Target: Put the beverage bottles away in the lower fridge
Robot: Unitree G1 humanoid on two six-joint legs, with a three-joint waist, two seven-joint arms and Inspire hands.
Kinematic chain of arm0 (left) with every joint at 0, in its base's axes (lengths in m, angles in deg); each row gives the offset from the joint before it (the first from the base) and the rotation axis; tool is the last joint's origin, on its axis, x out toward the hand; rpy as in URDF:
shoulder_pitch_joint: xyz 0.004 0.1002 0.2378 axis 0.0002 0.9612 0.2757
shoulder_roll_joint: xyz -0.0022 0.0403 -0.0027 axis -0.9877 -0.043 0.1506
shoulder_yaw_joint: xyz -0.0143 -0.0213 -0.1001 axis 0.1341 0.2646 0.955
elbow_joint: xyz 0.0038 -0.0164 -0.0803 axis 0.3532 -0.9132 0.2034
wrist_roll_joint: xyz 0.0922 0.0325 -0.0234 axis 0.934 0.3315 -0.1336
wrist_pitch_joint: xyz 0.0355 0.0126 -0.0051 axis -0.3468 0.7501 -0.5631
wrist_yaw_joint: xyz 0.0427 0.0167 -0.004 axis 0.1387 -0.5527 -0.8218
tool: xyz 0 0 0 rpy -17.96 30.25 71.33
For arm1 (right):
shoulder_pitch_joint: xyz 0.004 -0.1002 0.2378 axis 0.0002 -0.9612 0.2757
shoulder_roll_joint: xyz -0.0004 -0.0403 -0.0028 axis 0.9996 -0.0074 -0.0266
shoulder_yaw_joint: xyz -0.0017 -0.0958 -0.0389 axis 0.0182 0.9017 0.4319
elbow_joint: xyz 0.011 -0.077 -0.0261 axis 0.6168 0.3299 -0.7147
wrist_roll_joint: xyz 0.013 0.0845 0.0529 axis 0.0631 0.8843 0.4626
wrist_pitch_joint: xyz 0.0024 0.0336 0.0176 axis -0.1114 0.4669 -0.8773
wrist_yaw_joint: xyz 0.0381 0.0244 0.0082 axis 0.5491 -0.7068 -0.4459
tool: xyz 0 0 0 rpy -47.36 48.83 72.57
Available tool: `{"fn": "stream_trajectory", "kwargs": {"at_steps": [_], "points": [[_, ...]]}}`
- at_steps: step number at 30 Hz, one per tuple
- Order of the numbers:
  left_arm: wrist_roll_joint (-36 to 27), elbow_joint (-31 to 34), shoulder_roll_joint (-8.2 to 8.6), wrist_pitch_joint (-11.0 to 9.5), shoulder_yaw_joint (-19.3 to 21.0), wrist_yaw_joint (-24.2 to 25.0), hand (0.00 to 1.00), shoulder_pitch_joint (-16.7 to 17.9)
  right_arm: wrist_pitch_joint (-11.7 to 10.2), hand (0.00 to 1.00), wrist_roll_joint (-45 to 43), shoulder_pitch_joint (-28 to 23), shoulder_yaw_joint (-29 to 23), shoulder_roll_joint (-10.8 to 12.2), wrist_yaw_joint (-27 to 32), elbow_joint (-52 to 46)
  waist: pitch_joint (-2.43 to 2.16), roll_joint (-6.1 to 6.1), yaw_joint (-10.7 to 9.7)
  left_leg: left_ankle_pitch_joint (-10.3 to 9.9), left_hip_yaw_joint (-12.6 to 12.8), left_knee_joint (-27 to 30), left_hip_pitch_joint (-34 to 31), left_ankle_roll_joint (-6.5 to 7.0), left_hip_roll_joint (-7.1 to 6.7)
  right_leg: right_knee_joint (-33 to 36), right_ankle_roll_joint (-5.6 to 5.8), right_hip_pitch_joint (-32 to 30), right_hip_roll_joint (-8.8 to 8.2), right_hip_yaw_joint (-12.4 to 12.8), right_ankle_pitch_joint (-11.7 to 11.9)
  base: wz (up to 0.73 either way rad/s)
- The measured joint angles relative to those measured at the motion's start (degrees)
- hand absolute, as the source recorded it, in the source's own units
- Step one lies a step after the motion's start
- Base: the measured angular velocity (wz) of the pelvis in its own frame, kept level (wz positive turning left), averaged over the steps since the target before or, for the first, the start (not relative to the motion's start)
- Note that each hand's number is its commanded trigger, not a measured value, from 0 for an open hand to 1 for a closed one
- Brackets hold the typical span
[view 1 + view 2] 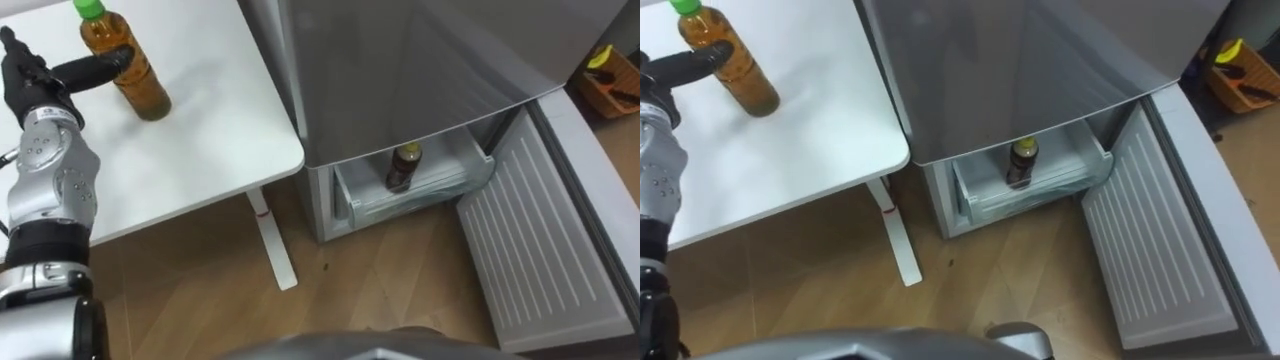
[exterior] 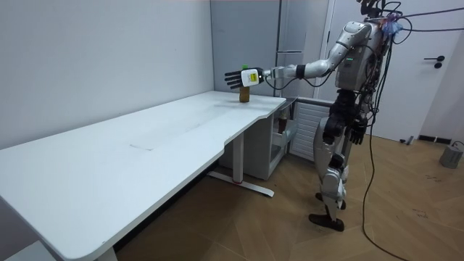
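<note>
A tea bottle (image 1: 127,62) with a green cap stands upright near the back of the white table (image 1: 200,140). My left hand (image 1: 28,82) reaches in from the left beside it, open. Its fingers point away and its thumb (image 1: 98,66) lies across the bottle's front. In the room view the same hand (image 2: 233,78) is spread next to the bottle (image 2: 245,93). A dark bottle (image 1: 403,167) stands in the open lower fridge drawer (image 1: 440,190). My right hand (image 2: 358,133) hangs at my hip in the room view.
The grey fridge (image 1: 420,70) stands right of the table. Its lower door (image 1: 545,240) is swung wide open to the right. An orange crate (image 1: 610,85) sits on the floor beyond it. I stand on wooden floor (image 1: 380,290) facing the table's corner and the fridge.
</note>
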Motion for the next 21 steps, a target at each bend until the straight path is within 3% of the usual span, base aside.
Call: {"fn": "stream_trajectory", "kwargs": {"at_steps": [10, 21], "points": [[-3.31, -2.51, -1.25, 1.91, 0.01, 1.79, 0.00, -3.66, 0.98, 0.00, -2.45, 0.15, -2.56, -0.71, 1.33, -1.66, 0.00, 0.51, -0.13, -0.05, 0.68, -0.25, -0.02, -0.01, 0.02, 0.97, -0.04, -0.96, 0.29, 1.36, 0.02, -0.07], [-3.30, -5.55, -1.86, 3.50, 0.00, 4.77, 0.00, -4.81, 1.01, 0.00, -4.90, 0.34, -3.02, -0.74, 2.62, -1.69, -0.33, 0.41, -0.34, -0.04, 1.01, -0.15, -0.99, 0.00, 0.02, 1.09, -0.04, -2.02, 0.44, 2.24, 0.02, -0.03]]}}
